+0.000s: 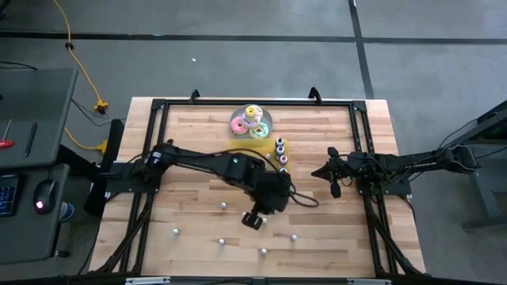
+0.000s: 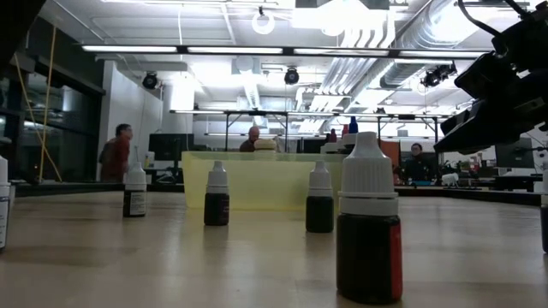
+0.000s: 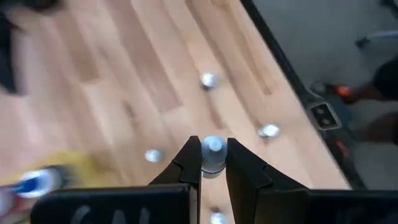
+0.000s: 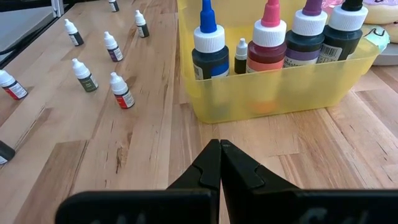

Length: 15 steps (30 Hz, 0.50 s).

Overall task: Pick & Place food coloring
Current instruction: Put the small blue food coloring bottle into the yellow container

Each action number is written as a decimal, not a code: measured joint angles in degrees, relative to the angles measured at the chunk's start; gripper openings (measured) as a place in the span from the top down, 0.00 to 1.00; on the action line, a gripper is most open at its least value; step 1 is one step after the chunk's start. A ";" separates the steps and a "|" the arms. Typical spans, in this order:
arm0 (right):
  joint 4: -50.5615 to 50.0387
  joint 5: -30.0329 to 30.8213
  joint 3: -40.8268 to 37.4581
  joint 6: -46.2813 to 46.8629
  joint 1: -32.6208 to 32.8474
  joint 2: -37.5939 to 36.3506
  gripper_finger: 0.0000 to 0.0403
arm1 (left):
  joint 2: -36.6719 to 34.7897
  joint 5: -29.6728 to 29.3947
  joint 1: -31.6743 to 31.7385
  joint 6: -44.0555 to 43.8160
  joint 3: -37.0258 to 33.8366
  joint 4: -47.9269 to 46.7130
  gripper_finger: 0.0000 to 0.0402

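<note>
Several tiny food coloring bottles (image 1: 224, 205) stand scattered on the near half of the wooden table; the low view shows them upright, such as a dark one (image 2: 368, 231). Over the table's middle, my left gripper (image 1: 252, 220) is shut on one tiny bottle (image 3: 213, 152) with a pale cap. My right gripper (image 1: 333, 180) waits shut at the right side, low over the wood, pointing at a yellow tray (image 4: 280, 93) of larger bottles. My left gripper pinches the tiny bottle between its two fingers (image 3: 186, 163), which sit on its opposite sides just below the cap (image 3: 214, 146). The fingers slant down from above. The bottle is lifted clear of the table, cap end toward the wrist.
The yellow tray (image 1: 279, 149) holds taller bottles with blue, pink, purple and dark tips. Behind it a round plate of pastel ring toys (image 1: 251, 121) stands near the far edge. A black frame runs along the table's sides. People show in the room beyond.
</note>
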 joint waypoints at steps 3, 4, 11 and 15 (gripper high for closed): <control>-0.10 0.02 0.00 0.00 0.00 -0.05 1.00 | -3.24 -2.61 0.58 0.87 -2.75 -1.87 0.92; -0.21 0.00 0.00 0.00 0.02 -0.08 1.00 | -4.47 -3.27 0.80 1.30 -4.41 -1.26 0.92; -0.03 0.00 0.00 0.00 0.00 0.00 1.00 | -17.83 -3.17 2.52 2.19 -26.93 9.53 0.92; 0.17 0.02 0.00 0.00 -0.01 0.00 1.00 | -27.74 -2.52 4.18 2.04 -45.25 23.95 0.92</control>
